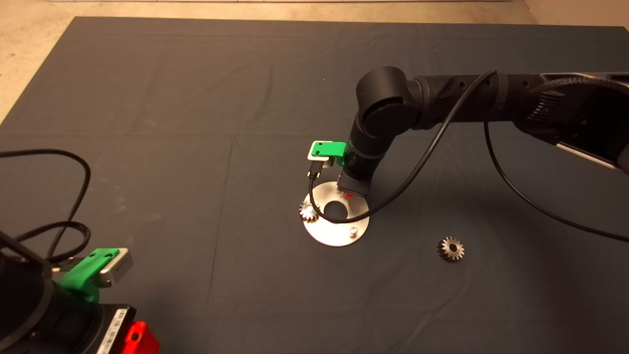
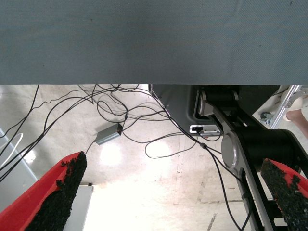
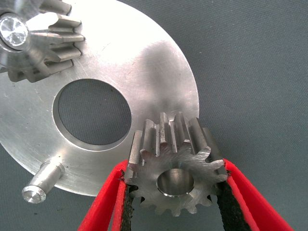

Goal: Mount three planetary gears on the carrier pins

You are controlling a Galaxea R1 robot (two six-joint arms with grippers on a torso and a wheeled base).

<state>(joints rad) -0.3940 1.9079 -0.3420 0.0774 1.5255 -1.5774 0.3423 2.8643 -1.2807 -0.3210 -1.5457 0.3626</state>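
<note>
Dark mat, right tool gripping gear over disc

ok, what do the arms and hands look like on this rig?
Both arms are black with rounded joints. Each hand has a green plastic bracket and red fingers with black pads: right hand, left hand. A loose black cable runs along the right arm.

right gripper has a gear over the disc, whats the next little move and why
Probably lower the held gear straight down while checking that its bore meets a pin. The right gripper holds it over the disc rim; its bore looks empty and no pin shows beneath it. One gear is already seated, one pin stands bare, and a third gear waits on the mat.
</note>
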